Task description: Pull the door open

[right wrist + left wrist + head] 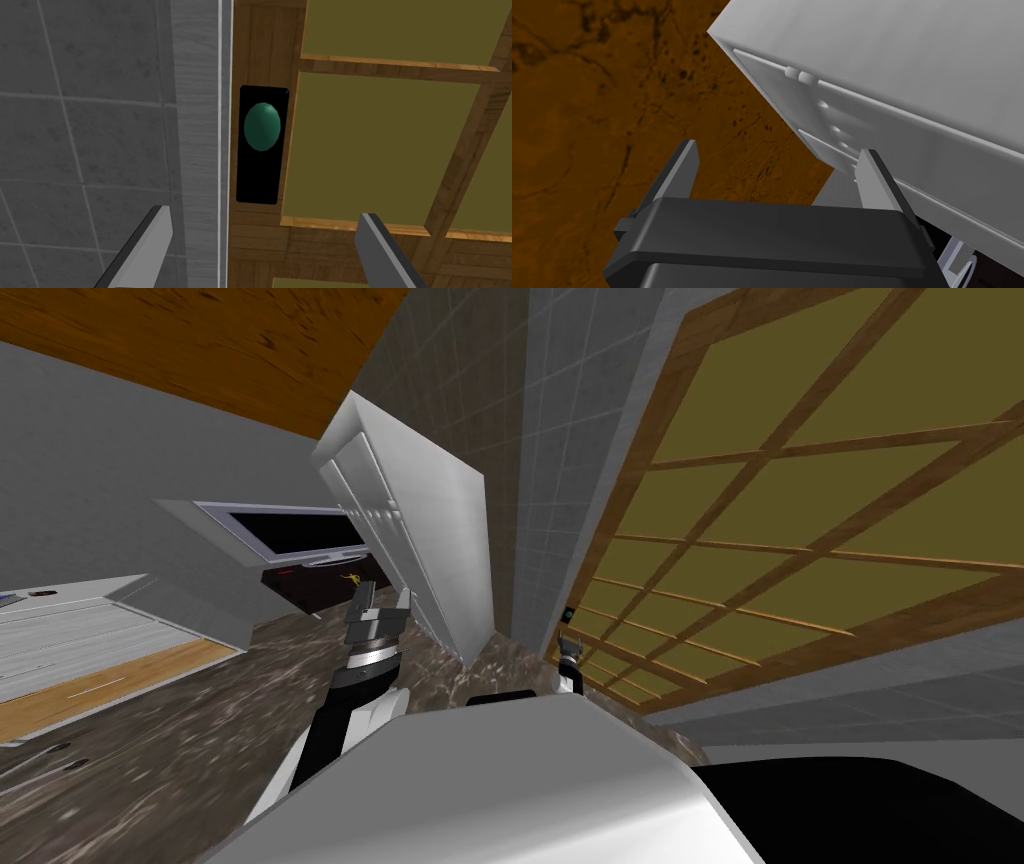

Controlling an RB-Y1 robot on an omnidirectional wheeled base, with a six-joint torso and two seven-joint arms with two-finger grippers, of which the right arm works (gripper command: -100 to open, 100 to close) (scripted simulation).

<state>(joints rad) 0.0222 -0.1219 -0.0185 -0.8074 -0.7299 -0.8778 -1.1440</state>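
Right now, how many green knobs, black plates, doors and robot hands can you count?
Green knob: 1
Black plate: 1
Door: 1
Hands: 2, the left hand and the right hand, both open
Total: 5

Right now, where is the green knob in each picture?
Head view: green knob, a tiny speck on the edge of the wooden door, above the right gripper.
Right wrist view: on its black plate, ahead of the open jaws.
Left wrist view: faces the white cabinet instead.
Shared landmark: that wooden door.
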